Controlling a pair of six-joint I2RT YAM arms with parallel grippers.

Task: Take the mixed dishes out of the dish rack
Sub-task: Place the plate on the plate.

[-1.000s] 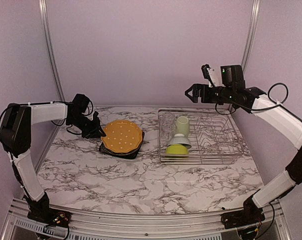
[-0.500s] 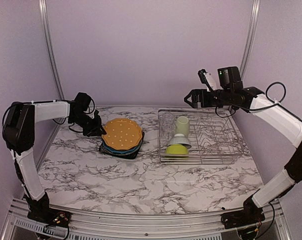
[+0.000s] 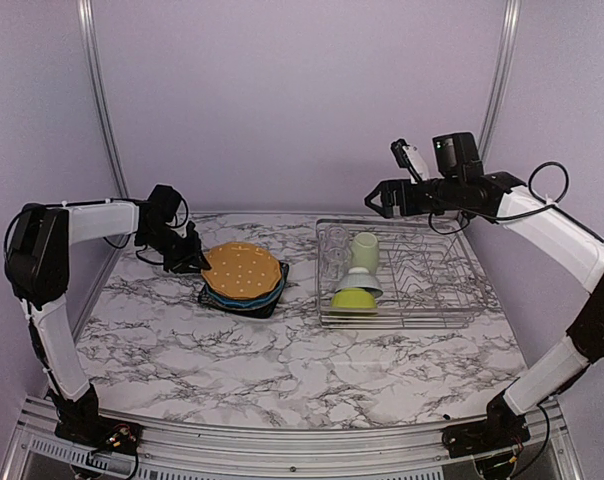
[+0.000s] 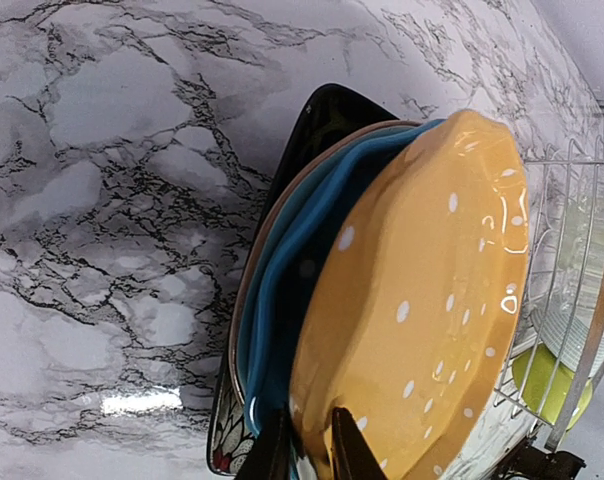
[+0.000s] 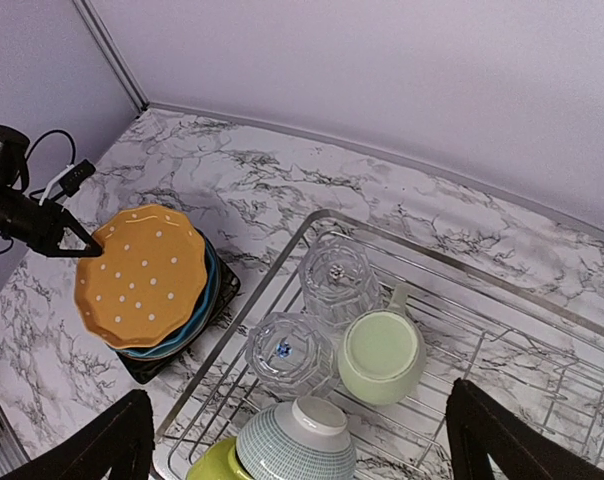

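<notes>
— Where is the left pincer (image 3: 196,262)?

— Centre left of the overhead view, right at the left rim of the orange plate (image 3: 243,272). In the close view that rim sits between its two fingers (image 4: 277,452), which are nearly together. It looks pinched, though only the fingertips show, at the bottom edge.

— And the plate itself?

— It is on top of the blue plate (image 4: 282,270). That one lies on the dark plate (image 4: 324,112). The whole stack is on the desk (image 3: 282,370), just left of the rack (image 3: 442,280).

— The right pincer (image 3: 374,198)?

— Upper right of the overhead view, spread wide, up in the air over the rack's far left corner and well apart from everything in it.

— What is in the rack?

— All at its left end: glasses (image 5: 338,278) side by side, a green mug (image 5: 382,357) just right of them, and a white bowl (image 5: 297,440) upturned on a lime bowl (image 5: 217,465).
</notes>
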